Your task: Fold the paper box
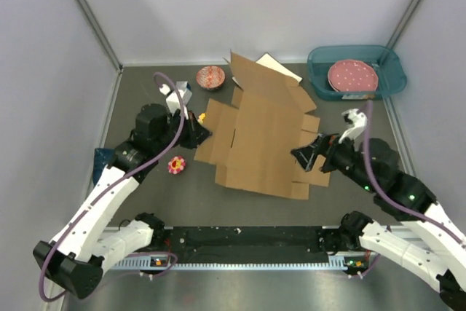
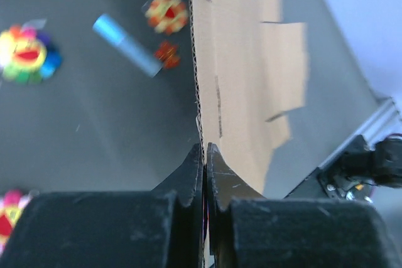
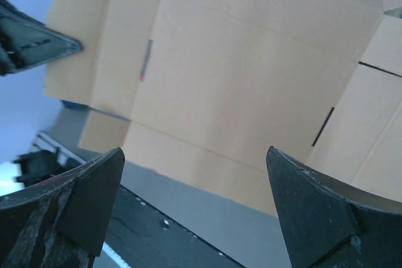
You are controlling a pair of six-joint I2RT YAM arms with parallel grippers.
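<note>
At left edge of paper box [image 1: 262,136], L gripper [image 2: 205,150] clamps cardboard, arm stretched fwd; R gripper [image 1: 303,154] gapes wide by right flaps.

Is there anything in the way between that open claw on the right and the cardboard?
Nothing visible is. The right gripper is open, and only the bare cardboard of the paper box shows between its fingers. The left gripper is shut on the box's left edge. The flower toy lies off to that side.
</note>
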